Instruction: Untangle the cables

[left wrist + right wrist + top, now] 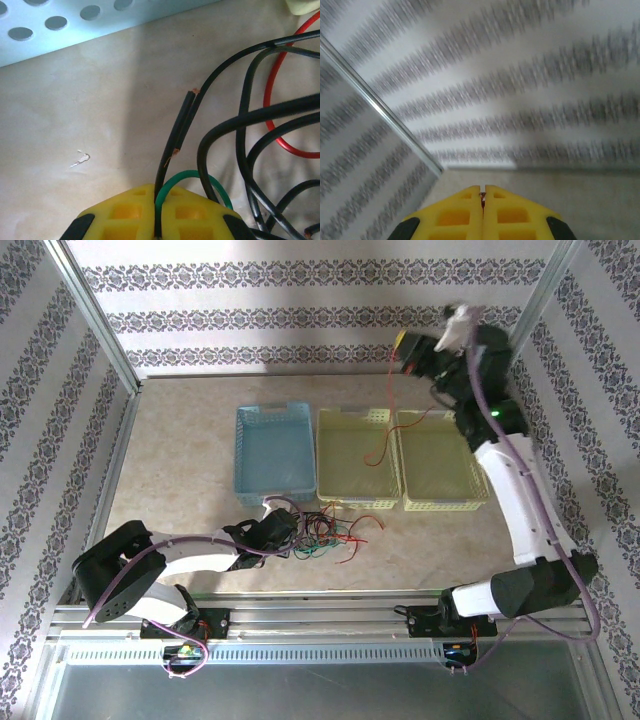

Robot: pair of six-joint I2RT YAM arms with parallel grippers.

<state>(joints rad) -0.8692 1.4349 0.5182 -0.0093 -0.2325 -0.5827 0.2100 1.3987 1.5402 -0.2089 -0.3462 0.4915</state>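
Note:
The cables [335,532] lie as a tangle of red, green and black strands on the table, in front of the baskets. My left gripper [287,530] is low at the tangle's left edge. In the left wrist view its yellow fingers [130,210] are shut on a green cable [192,175] and a thin black cable [180,120]. My right gripper [405,348] is raised high at the back right, shut on the end of a red cable [388,410] that hangs down into the middle basket. The red tip shows between its closed fingers [510,215].
Three baskets stand in a row behind the tangle: a blue one [241,450], a yellow one [322,455] and a second yellow one [482,470]. Patterned walls with metal posts enclose the table. More black and red loops [272,100] lie right of the left gripper.

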